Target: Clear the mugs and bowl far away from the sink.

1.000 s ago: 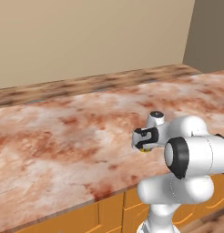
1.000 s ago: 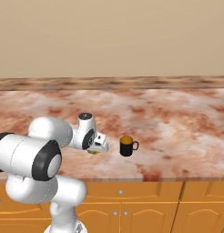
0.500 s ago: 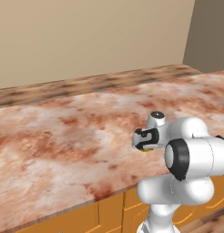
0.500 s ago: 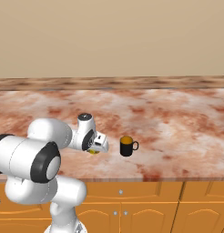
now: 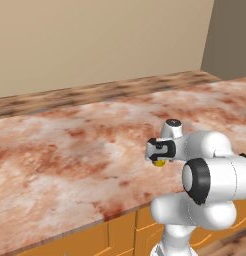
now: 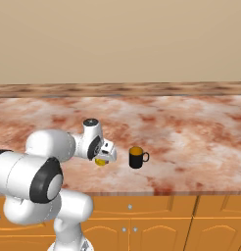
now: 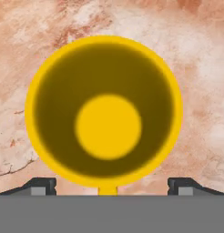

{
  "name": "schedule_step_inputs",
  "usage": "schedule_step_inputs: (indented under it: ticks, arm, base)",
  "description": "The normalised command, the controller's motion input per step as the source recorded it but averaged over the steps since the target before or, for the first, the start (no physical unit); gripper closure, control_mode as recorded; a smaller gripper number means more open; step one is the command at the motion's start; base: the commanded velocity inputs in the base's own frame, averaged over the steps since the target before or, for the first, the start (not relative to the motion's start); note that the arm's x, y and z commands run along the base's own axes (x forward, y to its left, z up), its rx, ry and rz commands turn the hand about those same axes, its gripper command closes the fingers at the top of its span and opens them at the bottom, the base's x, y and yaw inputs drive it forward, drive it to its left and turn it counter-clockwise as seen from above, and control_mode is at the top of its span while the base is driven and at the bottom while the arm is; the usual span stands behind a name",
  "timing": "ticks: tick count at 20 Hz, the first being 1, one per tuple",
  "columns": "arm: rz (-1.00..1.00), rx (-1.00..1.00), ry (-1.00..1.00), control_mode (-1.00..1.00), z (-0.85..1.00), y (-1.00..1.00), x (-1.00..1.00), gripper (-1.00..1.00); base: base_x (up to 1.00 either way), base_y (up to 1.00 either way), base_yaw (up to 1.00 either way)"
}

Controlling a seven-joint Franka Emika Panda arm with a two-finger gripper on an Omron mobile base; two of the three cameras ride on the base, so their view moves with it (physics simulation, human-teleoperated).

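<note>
A black mug [image 6: 136, 158] with a yellow-orange inside is seen upright on the marbled reddish counter [image 6: 191, 127], near its front edge, with its handle turned toward the right end of the counter; nothing is seen inside it. Just to its left, a second mug [image 7: 104, 111] is viewed from directly above in the hand view, where its round yellow rim, dark inner wall and bright yellow bottom are presented, and no contents are seen. In the two base views this second mug is reduced to a small yellow patch [image 6: 100, 161] under the hand, close to the front edge of the counter. The gripper [image 7: 108, 185] is held above it with the jaws spread wide, one dark fingertip [image 7: 39, 185] at either side of the rim and neither touching it; nothing is grasped. No writing or label can be read on either mug. Orange cabinet fronts [image 6: 142, 220] are shown below the counter, and a plain beige wall [image 5: 95, 40] behind it.
</note>
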Motion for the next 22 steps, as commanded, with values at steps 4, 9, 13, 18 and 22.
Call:
schedule_step_inputs:
  ticks: [4, 9, 13, 18, 22]
  arm:
    - [0.0, 0.0, -0.01, -1.0, 0.67, 0.0, -0.16, -1.0]
    - [0.0, 0.0, 0.0, -1.0, 0.55, 0.0, -0.47, -1.0]
    - [0.0, 0.02, 0.03, -1.0, 0.41, 0.02, -1.0, -1.0]
    - [0.0, 0.0, 0.0, -1.0, 0.57, 0.4, -1.0, -1.0]
    - [0.0, -0.05, 0.0, -1.0, 0.22, 0.69, -0.83, -1.0]
  base:
    - [0.0, 0.0, 0.0]
    - [0.0, 0.0, 0.0]
    - [0.0, 0.0, 0.0]
    - [0.0, 0.0, 0.0]
    - [0.0, 0.0, 0.0]
